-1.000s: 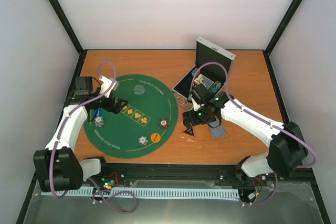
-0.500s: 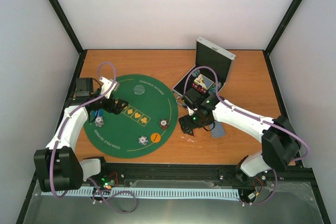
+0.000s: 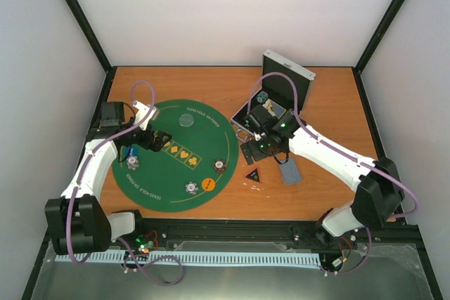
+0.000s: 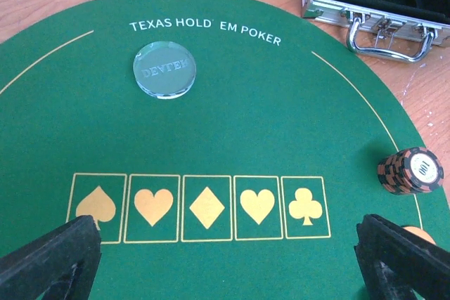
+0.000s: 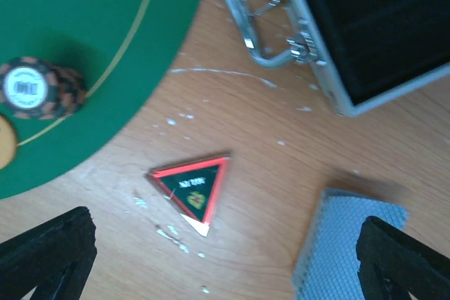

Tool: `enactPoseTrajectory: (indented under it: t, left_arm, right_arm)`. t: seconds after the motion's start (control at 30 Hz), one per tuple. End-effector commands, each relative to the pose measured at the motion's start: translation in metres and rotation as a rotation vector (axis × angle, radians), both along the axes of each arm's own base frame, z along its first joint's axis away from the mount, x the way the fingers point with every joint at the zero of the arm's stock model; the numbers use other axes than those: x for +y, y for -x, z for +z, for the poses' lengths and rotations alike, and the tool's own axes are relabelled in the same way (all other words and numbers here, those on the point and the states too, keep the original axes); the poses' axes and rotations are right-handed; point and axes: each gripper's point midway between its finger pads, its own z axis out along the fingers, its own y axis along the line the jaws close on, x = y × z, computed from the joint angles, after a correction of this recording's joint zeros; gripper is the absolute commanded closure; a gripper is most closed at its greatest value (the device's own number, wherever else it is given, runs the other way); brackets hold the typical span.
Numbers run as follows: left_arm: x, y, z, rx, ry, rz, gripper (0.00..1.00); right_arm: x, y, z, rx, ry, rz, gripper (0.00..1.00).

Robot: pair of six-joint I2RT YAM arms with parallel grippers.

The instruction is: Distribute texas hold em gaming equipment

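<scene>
Right hand wide open, empty, above black triangular marker; apparently cards beside

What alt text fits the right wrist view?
The open right gripper hangs over a black triangular marker on the table. Cards lie right of it; a chip stack on the green mat upper left, a metal case upper right.

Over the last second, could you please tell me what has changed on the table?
The right gripper drew back toward the silver case, open, leaving the black triangular marker lying free beside the cards. The left gripper, chips and discs stayed put.
</scene>
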Motion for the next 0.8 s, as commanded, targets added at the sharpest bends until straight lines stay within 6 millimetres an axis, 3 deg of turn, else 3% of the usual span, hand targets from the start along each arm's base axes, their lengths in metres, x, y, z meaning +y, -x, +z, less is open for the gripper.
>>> enactPoseTrajectory:
  t: [0.0, 0.1, 0.27, 0.4, 0.57, 0.77]
  left_arm:
    - [0.000, -0.002, 0.010, -0.014, 0.002, -0.008, 0.00]
    - [-0.002, -0.001, 0.013, -0.022, 0.012, -0.013, 0.00]
    - [-0.005, 0.001, 0.014, -0.027, 0.027, -0.026, 0.00]
    - [-0.006, 0.003, 0.012, -0.019, 0.032, -0.030, 0.00]
    - [-0.008, 0.002, 0.014, -0.028, 0.042, -0.039, 0.00]
    - [-0.009, 0.003, 0.014, -0.032, 0.049, -0.044, 0.00]
  right_arm:
    - [-0.045, -0.004, 0.009, -0.030, 0.087, -0.103, 0.00]
    - [-0.069, 0.003, 0.003, -0.001, 0.065, -0.186, 0.00]
    - [-0.089, 0.011, -0.016, 0.072, -0.006, -0.270, 0.00]
    - [-0.111, 0.016, -0.031, 0.114, 0.036, -0.328, 0.00]
    - [-0.120, 0.024, -0.040, 0.167, 0.067, -0.326, 0.00]
    - [-0.117, 0.048, -0.066, 0.318, 0.069, -0.286, 0.00]
